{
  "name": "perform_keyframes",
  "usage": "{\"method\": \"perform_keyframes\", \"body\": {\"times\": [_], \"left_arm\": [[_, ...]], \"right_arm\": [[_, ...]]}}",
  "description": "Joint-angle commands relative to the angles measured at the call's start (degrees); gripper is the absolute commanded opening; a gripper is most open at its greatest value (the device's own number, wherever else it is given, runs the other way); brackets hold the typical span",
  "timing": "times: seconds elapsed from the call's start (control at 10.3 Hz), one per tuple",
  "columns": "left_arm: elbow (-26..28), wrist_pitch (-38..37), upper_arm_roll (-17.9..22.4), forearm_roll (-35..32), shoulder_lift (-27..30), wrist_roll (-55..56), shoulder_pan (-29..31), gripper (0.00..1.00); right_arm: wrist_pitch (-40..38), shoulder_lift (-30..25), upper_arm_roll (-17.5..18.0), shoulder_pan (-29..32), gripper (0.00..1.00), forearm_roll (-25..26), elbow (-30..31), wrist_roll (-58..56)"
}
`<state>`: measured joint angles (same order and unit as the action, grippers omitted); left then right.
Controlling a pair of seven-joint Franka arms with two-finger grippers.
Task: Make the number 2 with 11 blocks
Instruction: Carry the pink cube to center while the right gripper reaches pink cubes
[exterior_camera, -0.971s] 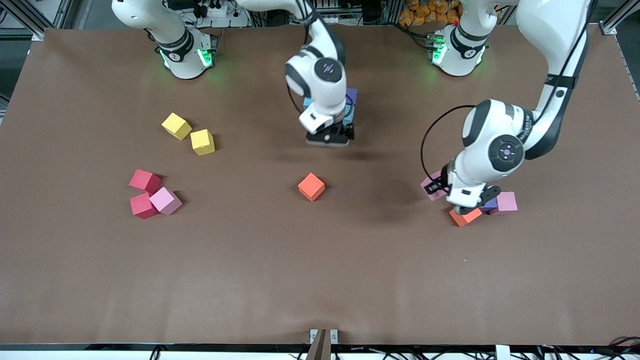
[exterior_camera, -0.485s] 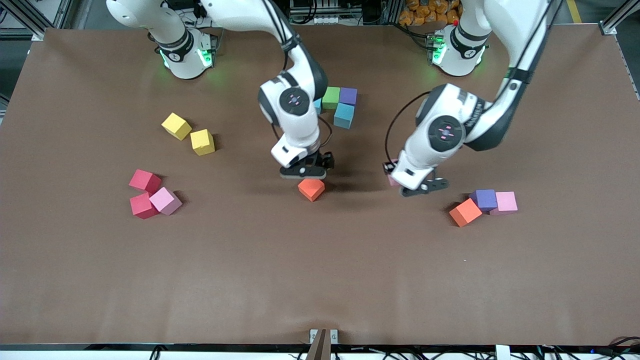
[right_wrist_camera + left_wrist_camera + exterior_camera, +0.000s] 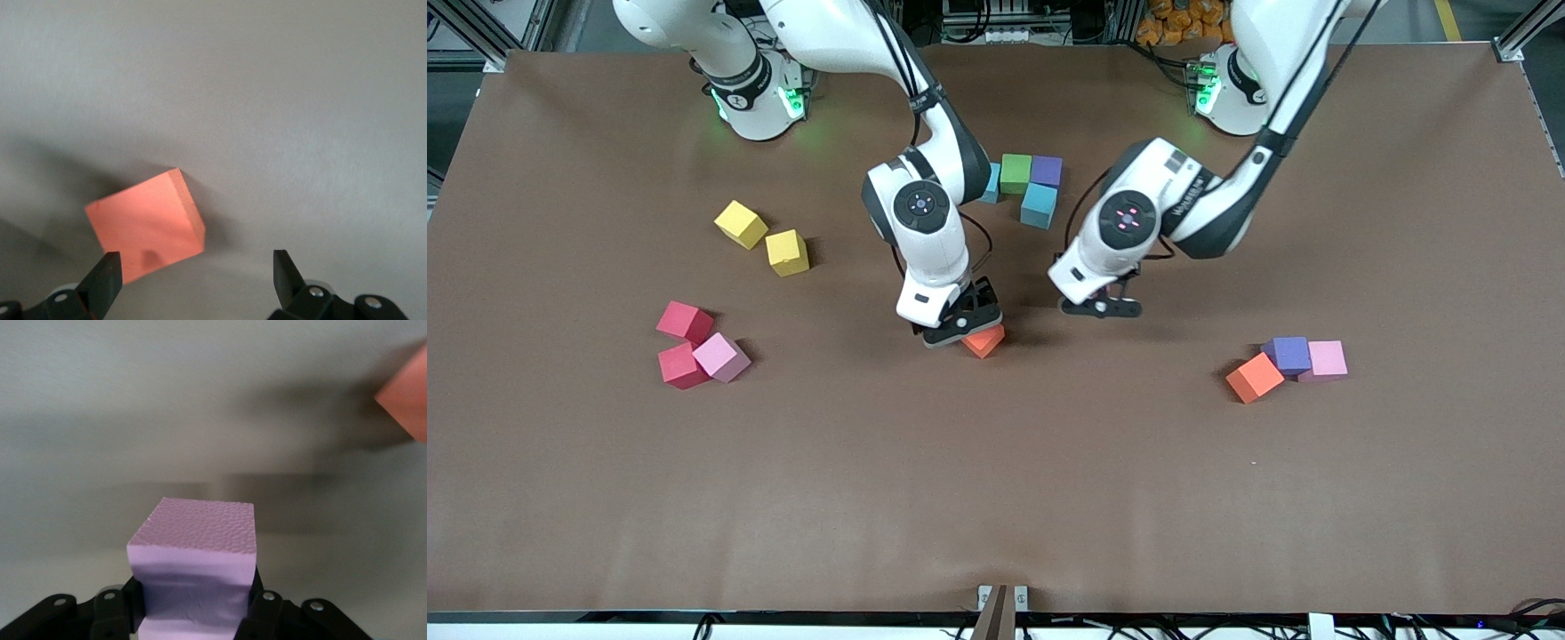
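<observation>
2 white arms, black joint bands, black cables; green lights at bases; black fingers (image 3: pixel 103 280), silver screws.

The lone block (image 3: pixel 985 340) lies mid-surface (image 3: pixel 996 498), with the right claw (image 3: pixel 959 327) spread just above it. Beside it, toward the left arm's end, the left claw (image 3: pixel 1100 308) hangs over the surface, gripping a held block (image 3: pixel 193 567). A cluster of four (image 3: pixel 1024 185) lies farther from the front camera than the lone block. A pair (image 3: pixel 763 237) and a first trio (image 3: pixel 692 345) lie toward the right arm's end from it, and a second trio (image 3: pixel 1285 363) toward the left arm's end.

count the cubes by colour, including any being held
yellow cubes: 2
red cubes: 2
pink cubes: 3, one in the left end effector
orange cubes: 2
purple cubes: 2
cyan cubes: 2
green cubes: 1
total: 14
</observation>
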<state>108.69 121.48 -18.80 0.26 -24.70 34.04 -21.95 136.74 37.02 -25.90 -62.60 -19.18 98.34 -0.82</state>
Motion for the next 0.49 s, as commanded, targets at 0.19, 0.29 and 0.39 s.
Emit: {"method": "perform_keyframes", "body": {"times": [0.19, 0.29, 0.39], "left_arm": [[-3.55, -0.10, 1.48, -0.17, -4.29, 1.99, -9.23, 0.06], [-5.31, -0.10, 2.45, -0.17, -5.79, 2.60, -11.68, 0.06], [-6.81, -0.10, 4.28, 0.00, -6.93, 4.52, -14.93, 0.00]], "right_arm": [[-0.51, 0.24, 1.20, 10.20, 1.00, -0.51, -0.60, -29.90], [-0.51, 0.24, 1.28, 11.96, 1.00, -0.60, -0.60, -34.12], [-0.42, 0.24, 1.37, 14.15, 1.00, -0.60, -0.60, -38.34]]}}
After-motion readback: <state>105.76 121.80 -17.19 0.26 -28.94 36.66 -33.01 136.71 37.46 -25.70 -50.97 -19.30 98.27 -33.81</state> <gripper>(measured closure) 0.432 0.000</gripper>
